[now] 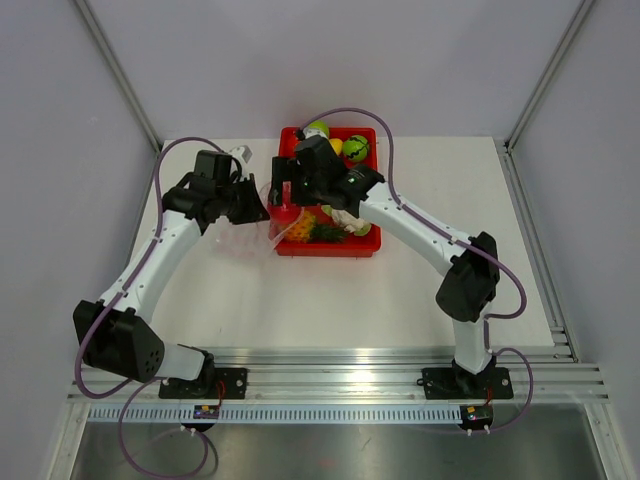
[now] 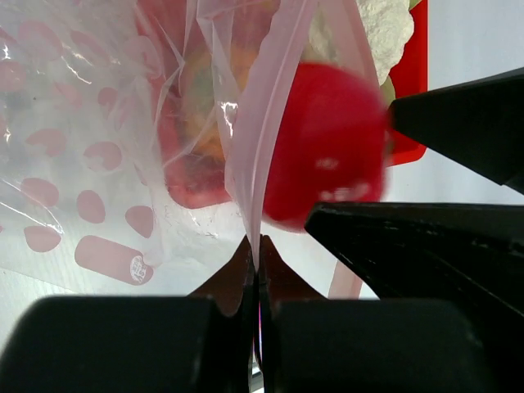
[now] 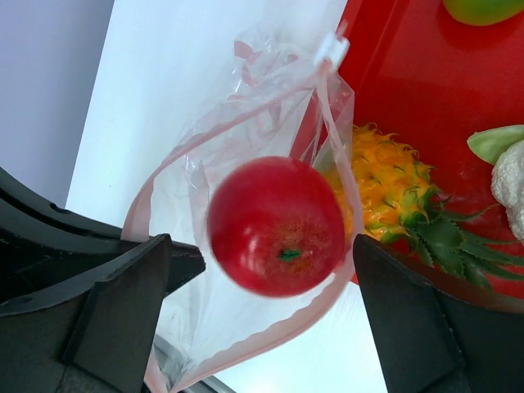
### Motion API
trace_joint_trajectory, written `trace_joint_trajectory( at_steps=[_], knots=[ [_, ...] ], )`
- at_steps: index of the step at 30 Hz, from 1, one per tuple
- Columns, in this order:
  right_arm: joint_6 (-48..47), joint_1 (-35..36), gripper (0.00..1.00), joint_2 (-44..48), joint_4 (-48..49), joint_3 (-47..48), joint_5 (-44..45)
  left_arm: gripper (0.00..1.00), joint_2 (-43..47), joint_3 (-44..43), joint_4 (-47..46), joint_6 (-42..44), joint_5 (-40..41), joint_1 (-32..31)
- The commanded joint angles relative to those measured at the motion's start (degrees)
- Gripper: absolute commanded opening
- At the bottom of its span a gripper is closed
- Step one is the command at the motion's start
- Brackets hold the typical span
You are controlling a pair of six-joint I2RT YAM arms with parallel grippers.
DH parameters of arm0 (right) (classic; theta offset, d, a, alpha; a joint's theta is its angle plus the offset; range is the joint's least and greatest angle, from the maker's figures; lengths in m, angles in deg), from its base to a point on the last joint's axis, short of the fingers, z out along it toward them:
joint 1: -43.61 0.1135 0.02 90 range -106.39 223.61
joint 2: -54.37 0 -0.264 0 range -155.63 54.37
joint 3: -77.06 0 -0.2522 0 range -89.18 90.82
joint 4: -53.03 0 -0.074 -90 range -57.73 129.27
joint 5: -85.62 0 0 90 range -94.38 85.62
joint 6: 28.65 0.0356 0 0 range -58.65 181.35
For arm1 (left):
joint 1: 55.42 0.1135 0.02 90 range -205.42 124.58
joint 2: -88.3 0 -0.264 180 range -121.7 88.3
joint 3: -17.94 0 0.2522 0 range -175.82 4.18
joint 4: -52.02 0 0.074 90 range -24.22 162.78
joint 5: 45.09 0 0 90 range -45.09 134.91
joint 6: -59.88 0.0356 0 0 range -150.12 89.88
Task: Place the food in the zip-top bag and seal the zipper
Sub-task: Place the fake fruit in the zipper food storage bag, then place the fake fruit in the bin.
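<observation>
My left gripper [image 2: 259, 246] is shut on the pink zipper [image 2: 266, 123] strip of the clear zip-top bag [image 2: 98, 164], holding the mouth up beside the tray. A red apple [image 3: 277, 225], slightly blurred, hangs over the bag's open mouth [image 3: 188, 205] ringed by the zipper [image 3: 270, 327]. My right gripper [image 3: 262, 246] is open around the apple with a gap on each side, touching nothing. More food lies in the tray: an orange pineapple [image 3: 385, 192], white cauliflower [image 3: 512, 176] and green fruits [image 1: 356, 148].
The red tray [image 1: 370, 245] stands at the table's far middle, right of the bag [image 1: 245, 235]. Both grippers [image 1: 262, 205] [image 1: 285, 190] crowd its left edge. A white slider [image 3: 332, 51] sits at the zipper's far end.
</observation>
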Motion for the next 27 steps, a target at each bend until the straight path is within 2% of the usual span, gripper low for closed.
trace_joint_trajectory(
  at_steps=[1, 7, 11, 13, 18, 20, 22, 27],
  knots=[
    [-1.05, 0.59, 0.99, 2.18, -0.57, 2.93, -0.52, 0.0, 0.67, -2.76, -1.62, -0.46, -2.16, 0.61],
    [-1.58, 0.59, 0.99, 5.78, 0.57, 0.56, 1.86, 0.0, 0.23, -3.98, -1.44, -0.55, -2.51, 1.31],
    [-1.23, 0.24, 0.9, 8.86, 2.5, -3.03, 7.11, 0.0, -0.03, -5.48, -0.83, -0.46, -2.6, 2.01],
    [0.61, -0.9, 0.82, 10.62, 4.26, -6.28, 8.1, 0.0, -0.03, -6.18, -0.21, 0.15, -1.38, 2.45],
    [5.7, -5.55, 0.81, 10.99, 9.45, -12.27, 7.84, 0.0, -0.39, -8.29, 2.51, 0.6, 1.44, 4.65],
    [6.15, -8.37, 0.86, 8.44, 8.76, -10.53, 5.04, 0.0, -0.39, -8.29, 2.51, 0.16, 0.83, 5.26],
    [5.72, -9.51, 0.92, 2.47, 4.72, -4.47, 3.88, 0.0, 0.14, -8.29, 2.17, -0.54, 1.09, 5.35],
    [3.34, -10.92, 0.97, -9.65, -0.56, 7.83, 3.88, 0.0, 0.58, -9.7, 2.86, -0.29, 2.24, 5.35]
  ],
)
